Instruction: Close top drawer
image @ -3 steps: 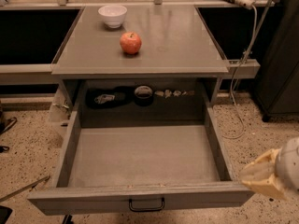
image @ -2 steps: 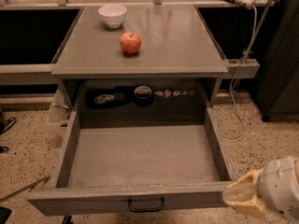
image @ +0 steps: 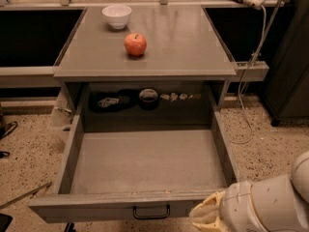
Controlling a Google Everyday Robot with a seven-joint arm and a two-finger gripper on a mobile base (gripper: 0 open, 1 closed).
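The top drawer (image: 145, 161) is a wide, shallow grey box pulled far out toward me from under the grey counter top (image: 193, 47). Its inside is bare. Its long flat front panel (image: 87, 209) runs along the bottom of the view, with a small dark loop handle (image: 151, 212) at its centre. My gripper (image: 208, 217) is cream coloured on a white arm (image: 268, 204). It sits at the lower right, right against the front panel, to the right of the handle.
A red apple (image: 135, 44) and a white bowl (image: 117, 16) stand on the counter top. Small items (image: 147, 97) lie in the cavity behind the drawer. A white cable (image: 246, 91) hangs at the right. The floor (image: 29, 158) is speckled.
My arm and gripper have moved left along the bottom edge, from the drawer's right corner in toward the front panel. The drawer, apple and bowl have not moved.
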